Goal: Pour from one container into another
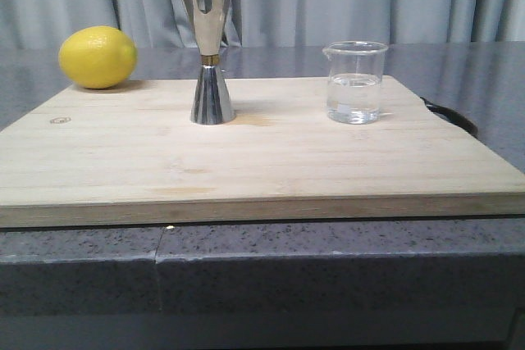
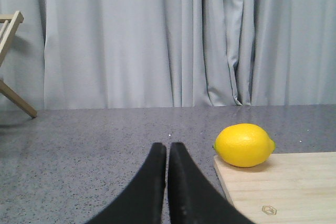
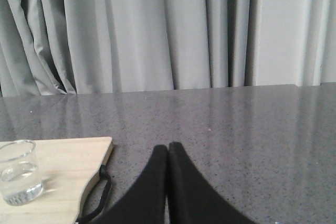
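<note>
You've got 1 beaker (image 1: 355, 82), part full of clear liquid, on the board's (image 1: 246, 161) right side, 1 jigger (image 1: 210, 51) upright near the middle, 1 lemon (image 1: 98, 56) at the far left corner. Left gripper (image 2: 168, 148) & right gripper (image 3: 168, 148): fingers pressed together, holding nothing, both off the board. Black loop (image 3: 100, 195) maybe a strap.

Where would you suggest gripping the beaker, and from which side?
Grip the beaker across its straight wall above the water line, coming from the right with the right gripper. It stands upright near the board's right edge, lip toward the jigger.
</note>
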Available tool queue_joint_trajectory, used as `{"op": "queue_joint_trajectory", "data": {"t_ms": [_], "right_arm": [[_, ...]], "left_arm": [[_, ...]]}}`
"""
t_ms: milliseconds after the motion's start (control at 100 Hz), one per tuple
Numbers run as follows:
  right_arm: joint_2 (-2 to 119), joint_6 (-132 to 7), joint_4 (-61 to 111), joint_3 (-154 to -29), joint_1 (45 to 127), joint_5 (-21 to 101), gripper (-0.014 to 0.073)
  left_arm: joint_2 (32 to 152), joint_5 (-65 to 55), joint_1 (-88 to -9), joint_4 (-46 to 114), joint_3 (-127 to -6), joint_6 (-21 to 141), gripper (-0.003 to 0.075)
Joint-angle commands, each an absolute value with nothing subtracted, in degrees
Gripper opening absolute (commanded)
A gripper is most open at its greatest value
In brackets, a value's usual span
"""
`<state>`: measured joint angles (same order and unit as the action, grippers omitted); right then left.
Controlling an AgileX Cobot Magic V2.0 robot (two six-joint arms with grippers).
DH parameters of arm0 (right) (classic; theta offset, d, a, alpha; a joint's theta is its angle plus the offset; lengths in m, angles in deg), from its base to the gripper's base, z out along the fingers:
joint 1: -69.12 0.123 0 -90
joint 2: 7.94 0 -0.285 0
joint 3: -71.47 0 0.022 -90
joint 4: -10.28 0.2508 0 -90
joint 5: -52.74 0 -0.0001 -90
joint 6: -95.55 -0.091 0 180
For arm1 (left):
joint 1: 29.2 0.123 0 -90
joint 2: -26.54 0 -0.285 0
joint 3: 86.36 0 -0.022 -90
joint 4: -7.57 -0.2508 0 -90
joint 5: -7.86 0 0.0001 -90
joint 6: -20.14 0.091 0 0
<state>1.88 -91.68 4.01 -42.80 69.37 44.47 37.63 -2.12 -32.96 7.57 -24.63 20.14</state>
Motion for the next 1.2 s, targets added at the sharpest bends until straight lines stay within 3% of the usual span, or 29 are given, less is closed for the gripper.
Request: {"op": "queue_joint_trajectory", "data": {"t_ms": [0, 180, 390, 1190], "right_arm": [[5.95, -91.32, 3.10, -48.97, 68.97, 44.63, -0.0062], [15.28, -89.96, 1.33, -58.31, 68.97, 36.12, -0.0062], [22.79, -89.96, -0.64, -63.73, 68.97, 34.27, -0.0062], [23.44, -89.96, -0.53, -63.84, 68.97, 34.92, -0.0062]], "left_arm": [[42.47, -2.42, -32.75, 7.18, -31.18, 20.14, -0.0019], [51.94, -9.37, -32.75, 6.28, -41.14, 20.14, -0.0019], [58.58, -8.16, -32.75, 6.28, -45.93, 20.14, -0.0019], [60.67, -8.61, -32.75, 6.28, -45.61, 20.14, -0.0019]]}}
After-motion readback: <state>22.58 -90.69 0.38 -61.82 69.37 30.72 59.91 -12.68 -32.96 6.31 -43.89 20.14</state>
